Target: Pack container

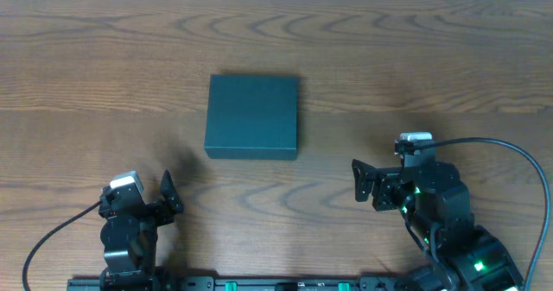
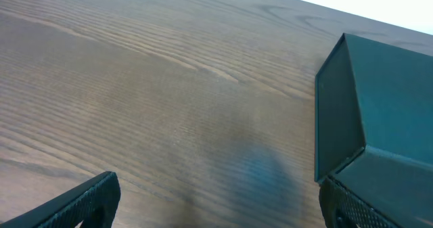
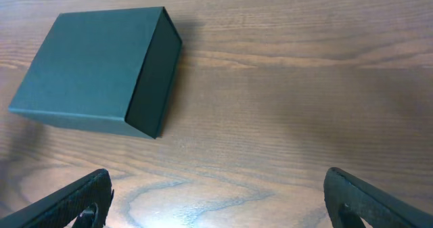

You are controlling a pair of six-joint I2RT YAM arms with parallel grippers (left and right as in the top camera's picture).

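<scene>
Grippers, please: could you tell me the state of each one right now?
Left gripper: open, holding nothing.
Right gripper: open, holding nothing.

Container on the table (about mid-table, flat)

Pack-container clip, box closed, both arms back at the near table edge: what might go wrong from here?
1. The container sits shut, with no lid seam standing out on its walls. A claw probing for an edge may just slide it across the smooth table.
2. The left claw and right claw, both open, wait to either side of it. If they reach in together, they might collide over the box.
</scene>
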